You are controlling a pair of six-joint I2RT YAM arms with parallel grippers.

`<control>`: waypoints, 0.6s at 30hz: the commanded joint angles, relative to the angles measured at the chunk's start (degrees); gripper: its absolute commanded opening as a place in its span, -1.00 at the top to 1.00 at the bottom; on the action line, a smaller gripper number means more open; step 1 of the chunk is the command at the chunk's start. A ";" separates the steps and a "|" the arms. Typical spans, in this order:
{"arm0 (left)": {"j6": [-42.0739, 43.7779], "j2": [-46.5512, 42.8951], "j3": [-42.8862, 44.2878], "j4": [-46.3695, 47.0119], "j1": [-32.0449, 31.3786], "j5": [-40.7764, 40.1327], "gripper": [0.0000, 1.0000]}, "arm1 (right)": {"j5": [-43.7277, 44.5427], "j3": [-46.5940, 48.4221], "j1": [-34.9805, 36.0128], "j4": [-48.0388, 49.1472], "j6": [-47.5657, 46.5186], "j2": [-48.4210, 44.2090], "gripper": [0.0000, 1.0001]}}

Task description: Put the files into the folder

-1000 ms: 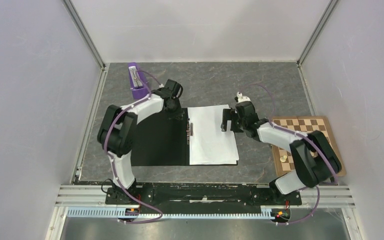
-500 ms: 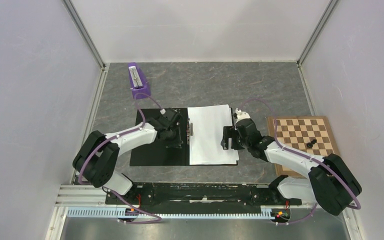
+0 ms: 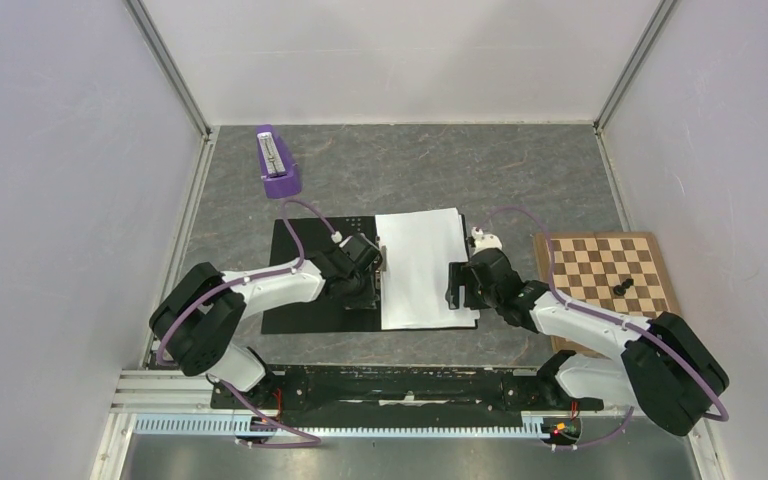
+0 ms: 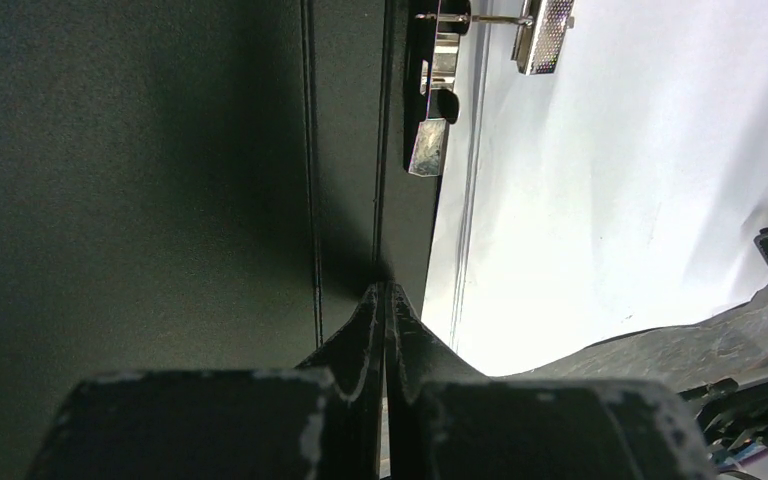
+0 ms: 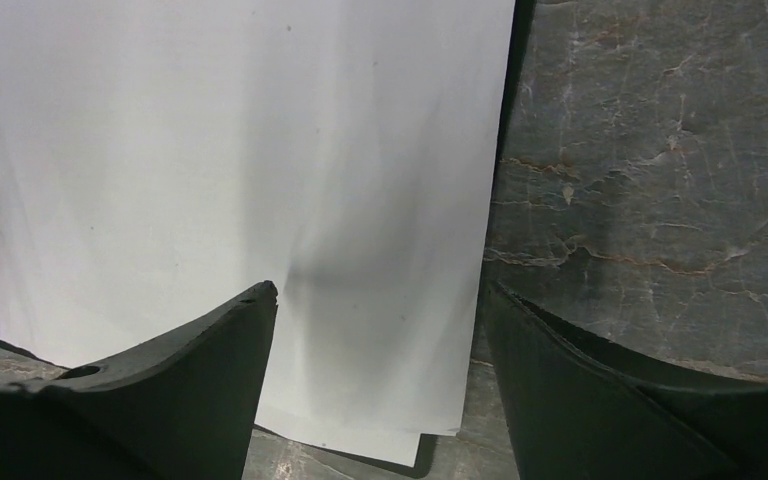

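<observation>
The folder (image 3: 310, 300) lies open on the table, black inside up, with a metal spine clip (image 4: 430, 140) down its middle. White files (image 3: 420, 268) lie flat on its right half. My left gripper (image 3: 377, 270) is shut with nothing in it. Its tips (image 4: 387, 292) point at the black spine strip just left of the files' (image 4: 610, 200) edge. My right gripper (image 3: 454, 284) is open over the right edge of the files (image 5: 240, 150). One finger (image 5: 230, 340) is over the paper and the other is over the stone table (image 5: 660, 180).
A purple stand (image 3: 278, 165) holding a metal piece sits at the back left. A wooden chessboard (image 3: 600, 262) with a dark piece (image 3: 620, 288) lies to the right of the folder, partly under my right arm. Grey walls close in three sides.
My left arm swung from the back near the purple stand down to the folder's spine and its gripper shut. My right gripper slid toward the near edge along the files' right side and narrowed a little.
</observation>
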 commanded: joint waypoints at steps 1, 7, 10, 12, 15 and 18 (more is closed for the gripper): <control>-4.19 1.24 -1.24 1.64 -0.80 -2.70 0.95 | -0.81 -0.47 0.53 0.44 0.75 -0.70 -0.58; -4.81 1.97 -1.35 2.03 -1.26 -2.77 0.95 | -1.15 -0.63 3.49 -0.23 2.67 -2.57 -0.58; -4.90 2.12 -1.36 2.09 -1.37 -2.93 0.95 | 0.33 -0.47 3.88 -1.90 2.73 -3.67 -0.58; -4.94 2.09 -1.39 2.09 -1.47 -3.02 0.95 | 1.67 -0.13 3.88 -3.11 2.41 -3.98 -0.59; -5.07 1.80 -1.48 2.07 -1.46 -3.28 0.95 | 2.37 0.47 3.88 -3.79 1.80 -4.07 -0.59; -5.01 1.61 -1.62 2.03 -1.46 -3.47 0.95 | 1.77 0.92 3.88 -3.67 1.80 -4.02 -0.60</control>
